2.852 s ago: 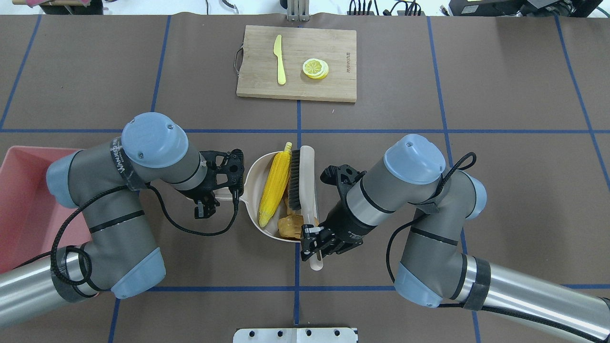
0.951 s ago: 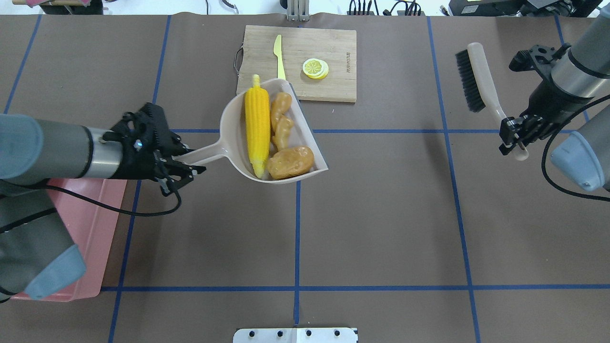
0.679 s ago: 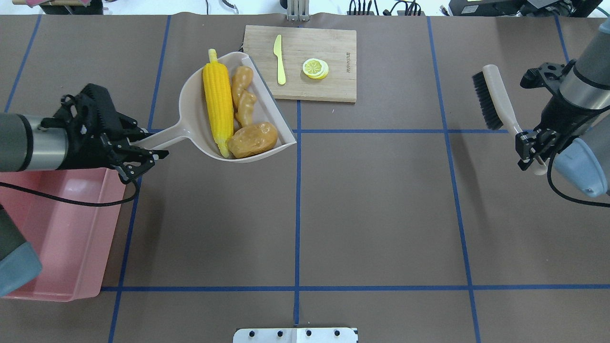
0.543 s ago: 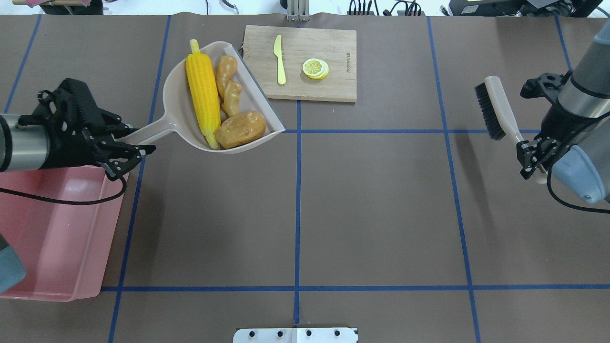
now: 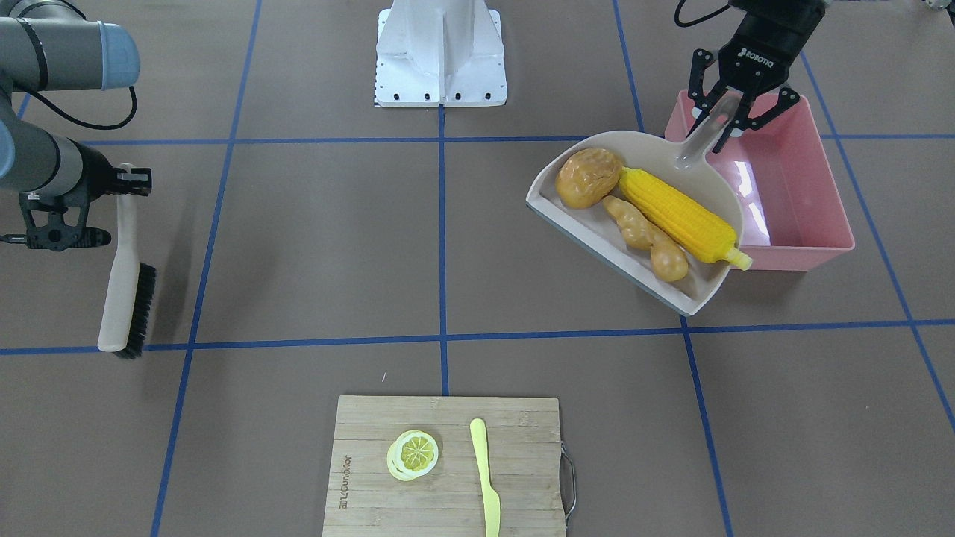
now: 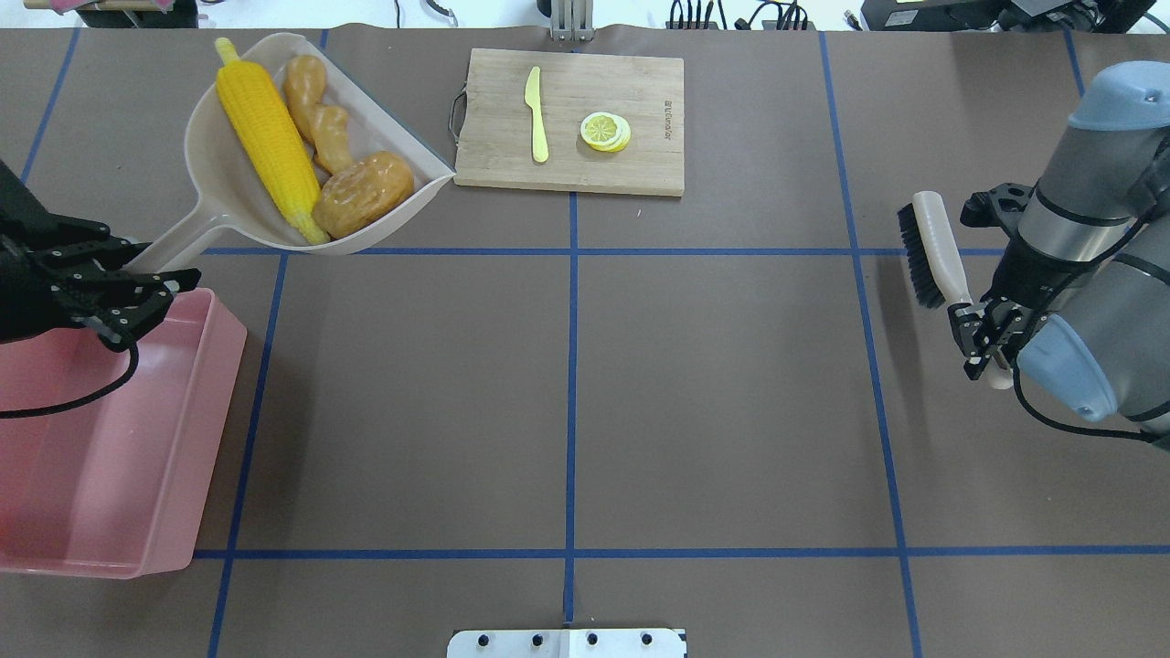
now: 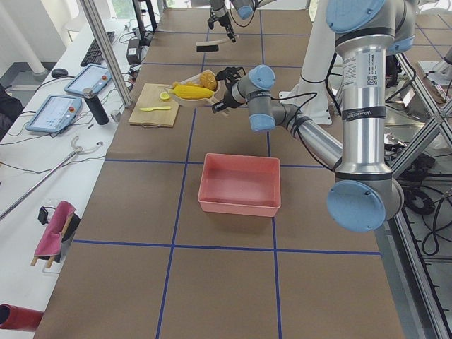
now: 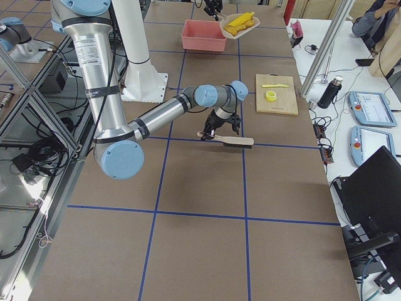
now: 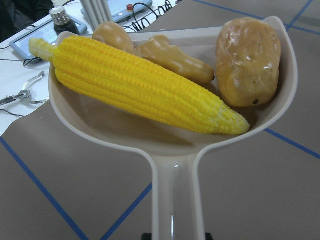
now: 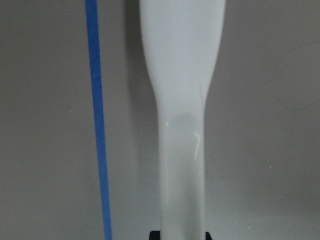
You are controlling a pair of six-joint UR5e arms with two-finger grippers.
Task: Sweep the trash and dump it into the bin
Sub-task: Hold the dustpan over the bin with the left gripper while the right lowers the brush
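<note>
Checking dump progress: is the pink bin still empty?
Empty. The bin shows only bare pink floor; the corn, ginger and potato lie in the dustpan.

One corn cob [image 6: 267, 139], one potato [image 6: 363, 193], one ginger root [image 6: 319, 113].

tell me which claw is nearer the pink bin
Left. The left claw grips the dustpan handle right at the bin's far rim; the right claw, holding the brush, sits across the table.

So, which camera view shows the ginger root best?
The exterior front-facing view: the whole ginger root lies unhidden in the dustpan. Overhead exterior shows it well too. The left wrist-mounted view hides part of it behind the corn cob. Side views show it tiny.
</note>
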